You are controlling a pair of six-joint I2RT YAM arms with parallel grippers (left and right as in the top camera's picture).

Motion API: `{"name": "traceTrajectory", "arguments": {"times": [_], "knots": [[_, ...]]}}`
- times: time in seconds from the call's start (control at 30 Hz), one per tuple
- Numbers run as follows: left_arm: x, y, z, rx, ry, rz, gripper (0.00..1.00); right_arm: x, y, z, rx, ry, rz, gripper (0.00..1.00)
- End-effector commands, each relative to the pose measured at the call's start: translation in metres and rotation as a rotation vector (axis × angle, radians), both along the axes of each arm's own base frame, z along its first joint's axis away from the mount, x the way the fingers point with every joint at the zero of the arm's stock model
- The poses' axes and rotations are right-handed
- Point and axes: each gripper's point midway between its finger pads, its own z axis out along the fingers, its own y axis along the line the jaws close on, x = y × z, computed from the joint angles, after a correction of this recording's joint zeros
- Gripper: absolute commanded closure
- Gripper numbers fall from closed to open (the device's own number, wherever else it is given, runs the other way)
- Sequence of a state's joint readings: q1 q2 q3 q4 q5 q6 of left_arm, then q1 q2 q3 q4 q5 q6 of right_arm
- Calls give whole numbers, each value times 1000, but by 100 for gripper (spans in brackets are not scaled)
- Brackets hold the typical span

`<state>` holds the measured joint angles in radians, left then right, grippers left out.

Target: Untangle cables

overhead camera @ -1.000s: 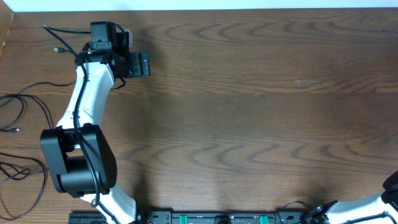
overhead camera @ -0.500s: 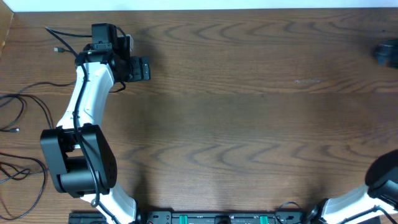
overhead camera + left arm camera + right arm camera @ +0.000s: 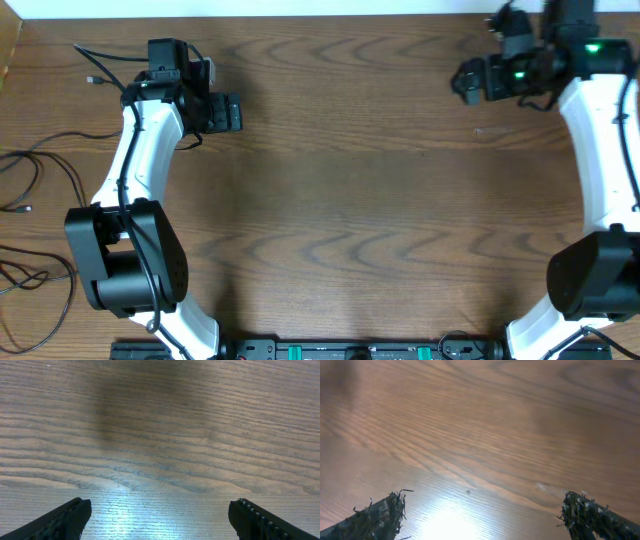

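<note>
Thin black cables (image 3: 24,209) lie in loose loops at the far left edge of the table, with more loops lower down (image 3: 30,278). My left gripper (image 3: 228,111) is at the back left, well right of the cables, and points right. In the left wrist view it (image 3: 161,520) is open over bare wood, nothing between its fingertips (image 3: 70,517). My right gripper (image 3: 466,78) is at the back right, pointing left. The right wrist view shows it (image 3: 482,515) open too, frayed pads (image 3: 582,512) wide apart above bare wood. No cable appears in either wrist view.
A small plug on a thin cord (image 3: 93,79) lies near the back left corner beside the left arm. The left arm's black base (image 3: 125,255) stands at the front left. The table's back edge (image 3: 320,15) runs just behind both grippers.
The right arm has swung up from the front right corner to the back right, bringing its gripper into the overhead view. The left arm and the cables have not moved.
</note>
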<state>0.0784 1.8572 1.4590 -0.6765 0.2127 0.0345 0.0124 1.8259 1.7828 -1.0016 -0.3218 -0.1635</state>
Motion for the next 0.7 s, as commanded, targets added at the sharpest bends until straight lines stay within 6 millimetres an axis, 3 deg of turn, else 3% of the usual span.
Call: {"name": "traceTrajectory", "arguments": {"times": [0.0,0.3,0.67], "knots": [[-3,-2,-6,-10,16,-18,8,-1,22,-2,-26,-13,53,1],[-3,-2,-6,-10,16,-18,8,-7,54,-2,-37,-17,122,1],[-3,-2,-6,-10,16,-18,8,-7,56,-2,-37,-17,126,1]]}}
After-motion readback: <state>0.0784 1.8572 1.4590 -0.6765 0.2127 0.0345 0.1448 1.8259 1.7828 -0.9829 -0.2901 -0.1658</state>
